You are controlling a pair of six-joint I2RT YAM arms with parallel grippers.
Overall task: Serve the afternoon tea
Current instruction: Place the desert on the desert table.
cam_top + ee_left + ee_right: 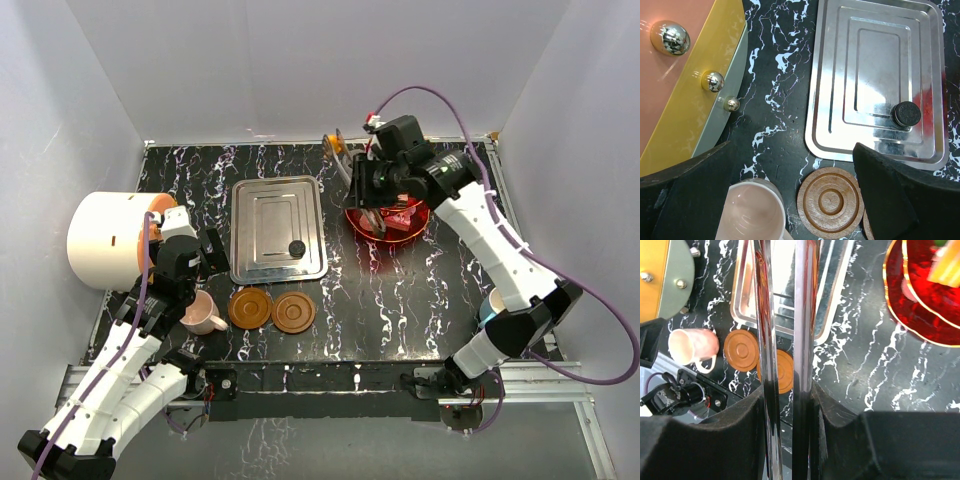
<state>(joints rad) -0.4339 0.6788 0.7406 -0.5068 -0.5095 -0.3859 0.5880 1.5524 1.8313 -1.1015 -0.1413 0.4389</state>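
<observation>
we judge the serving only partly done. the red stand [388, 225], far right on the table [400, 300], carries a few sweets [946, 269]. our right pincer [785, 420] hangs over it, clamped on steel tongs [802, 340]. one dark round sweet [905, 114] lies on the silver tray [250, 215]. both saucers [250, 307] sit bare. the pink cup [752, 212] stands just beside them, under our left pincer [790, 195], jaws wide and holding nothing. the blue cup [490, 305] sits by the right arm, well apart.
</observation>
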